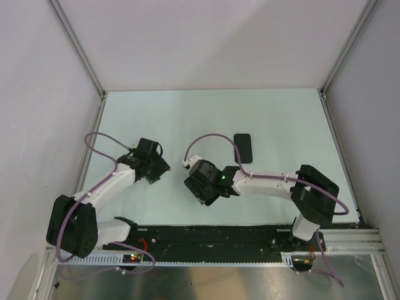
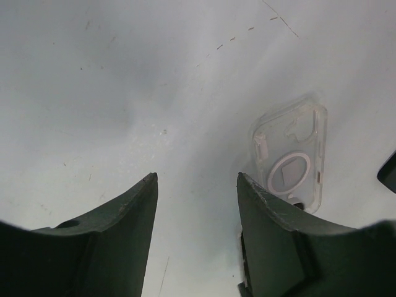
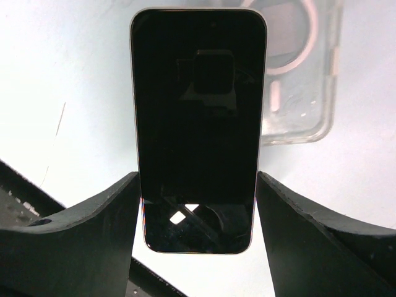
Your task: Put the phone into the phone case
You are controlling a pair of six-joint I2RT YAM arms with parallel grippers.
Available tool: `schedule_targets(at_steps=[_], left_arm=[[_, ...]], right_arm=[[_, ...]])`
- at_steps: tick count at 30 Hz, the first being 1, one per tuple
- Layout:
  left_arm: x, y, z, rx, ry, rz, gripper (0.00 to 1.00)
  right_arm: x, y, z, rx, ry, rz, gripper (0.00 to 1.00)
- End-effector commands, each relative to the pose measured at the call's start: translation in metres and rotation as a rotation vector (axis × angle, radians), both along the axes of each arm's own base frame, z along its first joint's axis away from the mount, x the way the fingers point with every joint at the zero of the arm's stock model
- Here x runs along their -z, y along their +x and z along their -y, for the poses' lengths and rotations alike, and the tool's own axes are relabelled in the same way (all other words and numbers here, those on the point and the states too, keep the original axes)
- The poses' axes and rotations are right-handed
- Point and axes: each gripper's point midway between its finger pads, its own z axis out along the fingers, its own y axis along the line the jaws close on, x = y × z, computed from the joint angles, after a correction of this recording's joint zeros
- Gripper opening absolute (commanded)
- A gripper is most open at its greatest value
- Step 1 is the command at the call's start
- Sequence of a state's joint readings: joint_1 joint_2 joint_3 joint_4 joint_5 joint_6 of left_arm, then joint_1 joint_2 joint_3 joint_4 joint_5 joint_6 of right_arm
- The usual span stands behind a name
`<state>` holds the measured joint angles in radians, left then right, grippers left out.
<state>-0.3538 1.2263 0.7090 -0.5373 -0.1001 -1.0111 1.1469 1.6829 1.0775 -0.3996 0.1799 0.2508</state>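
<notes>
My right gripper (image 3: 197,179) is shut on the phone (image 3: 198,111), a black slab with a glossy screen, gripping its long sides near the lower end and holding it above the table. The clear phone case (image 3: 303,74), with its white ring, lies flat on the table beyond the phone and to the right. In the left wrist view the case (image 2: 291,154) lies just past my right fingertip (image 2: 247,185). My left gripper (image 2: 197,179) is open and empty over bare table. In the top view the two grippers, left (image 1: 159,172) and right (image 1: 199,187), face each other; I cannot make out the case there.
A second black phone-shaped slab (image 1: 242,147) lies flat on the pale green table (image 1: 281,119) behind my right wrist. White walls enclose the table on three sides. A dark shape (image 2: 388,173) shows at the right edge of the left wrist view.
</notes>
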Motion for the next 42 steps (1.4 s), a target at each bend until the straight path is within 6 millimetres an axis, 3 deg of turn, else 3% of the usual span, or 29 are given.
schedule_targets(at_steps=[1,7,12,19,42], left_arm=[[-0.011,0.012,0.001,0.013,0.001,0.031,0.59],[-0.011,0.014,0.001,0.015,0.002,0.029,0.59],[-0.012,0.015,0.001,0.019,-0.002,0.029,0.58],[-0.012,0.016,-0.001,0.016,-0.004,0.029,0.59],[-0.010,0.017,-0.002,0.012,-0.003,0.019,0.58]], right_arm=[[-0.044,0.037,-0.014,0.029,0.105,0.084,0.35],[-0.042,0.075,-0.010,0.057,0.075,0.116,0.35],[-0.039,0.092,-0.014,0.028,0.053,0.127,0.35],[-0.024,0.095,-0.015,0.005,0.025,0.098,0.36],[-0.003,0.108,-0.026,-0.037,-0.001,0.088,0.36]])
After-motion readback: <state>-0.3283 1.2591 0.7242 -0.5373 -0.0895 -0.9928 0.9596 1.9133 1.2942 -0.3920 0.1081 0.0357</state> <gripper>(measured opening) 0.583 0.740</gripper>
